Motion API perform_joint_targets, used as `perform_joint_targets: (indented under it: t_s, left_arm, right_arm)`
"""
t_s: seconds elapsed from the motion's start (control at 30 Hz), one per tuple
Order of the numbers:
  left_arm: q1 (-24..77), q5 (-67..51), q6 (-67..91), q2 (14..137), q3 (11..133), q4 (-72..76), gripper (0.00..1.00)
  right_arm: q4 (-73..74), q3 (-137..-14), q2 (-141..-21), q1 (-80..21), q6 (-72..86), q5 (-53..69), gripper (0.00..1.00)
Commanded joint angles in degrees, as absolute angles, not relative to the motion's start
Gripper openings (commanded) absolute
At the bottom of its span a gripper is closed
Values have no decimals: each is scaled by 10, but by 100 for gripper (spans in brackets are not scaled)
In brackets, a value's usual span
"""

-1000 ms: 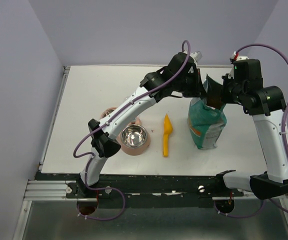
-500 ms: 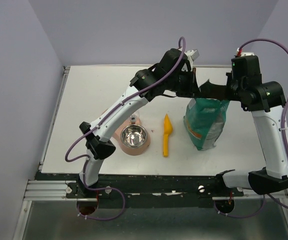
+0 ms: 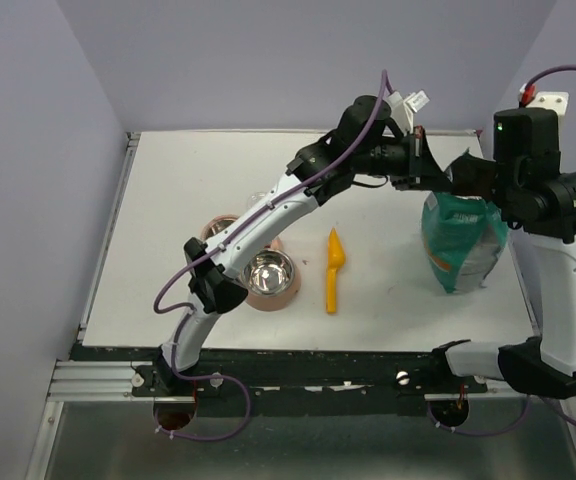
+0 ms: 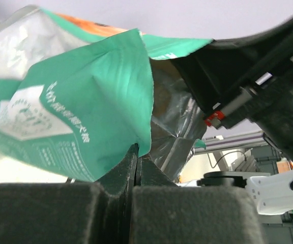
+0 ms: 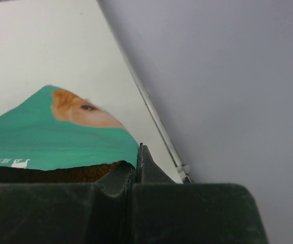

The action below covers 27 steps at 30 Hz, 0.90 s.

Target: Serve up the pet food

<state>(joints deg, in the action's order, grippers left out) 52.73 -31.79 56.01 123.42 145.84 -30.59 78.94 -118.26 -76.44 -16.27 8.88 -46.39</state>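
The left arm (image 3: pixel 268 210) comes up from its base at the near left corner and stretches long and nearly straight across the white table (image 3: pixel 188 190) towards the far right, its wrist turned sideways. The left claw (image 3: pixel 430 170) is out at the end of that reach, at the top of the green bag (image 3: pixel 458 245). From its own camera, the left claw (image 4: pixel 138 152) has its two fingers pressed together on the torn green lip of the bag (image 4: pixel 90 107), with the silvery lining showing behind the lip.

The right arm (image 3: pixel 558 290) stands steeply up from its base at the near right corner and bends over at the top, so that its wrist hangs above the bag. The right claw (image 3: pixel 465 178) points back towards the left one. They grip the bag's mouth from opposite sides, close together. The right wrist camera shows the right claw (image 5: pixel 138 152) clamped on the other lip of the bag (image 5: pixel 45 140), where an orange animal face is printed.

The bag hangs upright between the two claws at the right side of the table. Whether its bottom rests on the surface I cannot tell.

The pet food (image 5: pixel 70 174) shows only as a strip of brown grainy stuff just under the bag's lip, inside its mouth, in the right wrist view.

A yellow scoop (image 3: pixel 334 270) lies flat near the middle of the table, well apart from the bag. Left of it sits a shiny metal bowl (image 3: pixel 268 272) in a pinkish holder.
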Motion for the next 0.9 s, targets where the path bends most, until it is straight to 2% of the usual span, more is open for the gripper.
perform_joint_targets:
  t_s: [0.0,0.1,0.23,0.3,0.33,0.43,0.5,0.6,0.67,0.73,0.83,0.87]
  left_arm:
    - [534,-353,521,1253,1435,-298,0]
    - [528,-319,433,1219,1359,-344,0]
    - [517,-295,367,1171,1267,-369,0]
    - [516,-277,335,1153,1243,-393,4]
    - [515,-276,324,1145,1238,-400,9]
    - [511,-272,308,1117,1219,-415,34]
    - [503,-275,299,1083,1196,-417,43]
    - [488,-274,280,1028,1173,-435,64]
    - [484,-256,262,988,1162,-459,74]
    - [485,-229,259,945,1116,-465,74]
    - [485,-183,291,883,1015,-444,69]
    - [487,-172,301,866,963,-428,64]
  right_arm:
    - [673,-1119,-671,-158,45,-572,0]
    - [692,-1061,-652,-158,103,-459,0]
    - [628,-954,-603,-159,170,-271,0]
    - [594,-911,-579,-158,174,-168,0]
    - [587,-894,-570,-159,182,-144,0]
    - [591,-845,-554,-159,190,-102,0]
    - [604,-825,-548,-159,186,-88,0]
    - [600,-805,-534,-159,177,-85,0]
    - [601,-802,-535,-156,167,-72,0]
    - [597,-796,-536,-158,158,-54,0]
    - [585,-794,-525,-159,156,-61,0]
    - [584,-796,-521,-158,156,-67,0]
